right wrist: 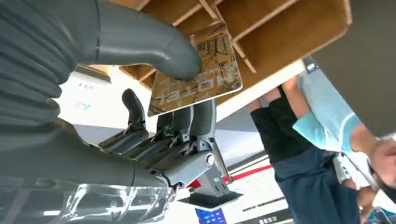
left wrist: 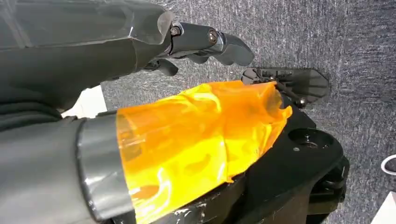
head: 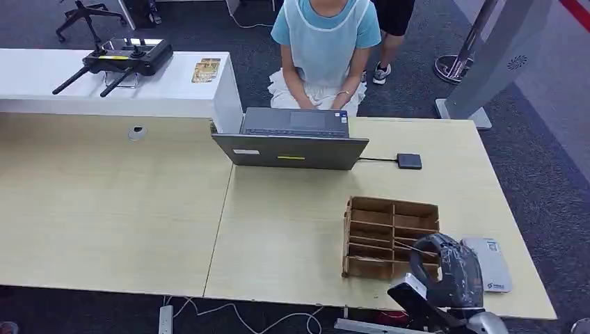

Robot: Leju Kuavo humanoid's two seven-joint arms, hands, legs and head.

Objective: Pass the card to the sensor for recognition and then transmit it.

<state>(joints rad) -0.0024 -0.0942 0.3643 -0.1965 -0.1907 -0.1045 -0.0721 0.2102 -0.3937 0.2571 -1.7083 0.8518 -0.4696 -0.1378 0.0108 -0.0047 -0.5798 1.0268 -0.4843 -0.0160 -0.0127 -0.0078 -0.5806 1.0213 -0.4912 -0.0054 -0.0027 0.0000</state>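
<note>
A patterned brown card (right wrist: 201,70) printed with "HOTEL" is pinched between the thick grey thumb and dark fingers of my right hand (right wrist: 154,130). In the head view that hand (head: 449,271) hovers at the table's near right edge, over the front of a wooden slotted card box (head: 389,207), and the card's thin edge (head: 412,245) shows above the slots. A white flat sensor device (head: 490,264) lies just right of the hand. My left hand (left wrist: 187,93), its thumb wrapped in orange film, hangs over grey carpet and holds nothing, with its fingers apart.
An open grey laptop (head: 292,139) stands mid-table with a person (head: 323,49) seated behind it. A small black box (head: 409,161) is cabled to the laptop. A white counter (head: 42,76) at the back left carries a black remote controller (head: 125,59) and cards (head: 206,69).
</note>
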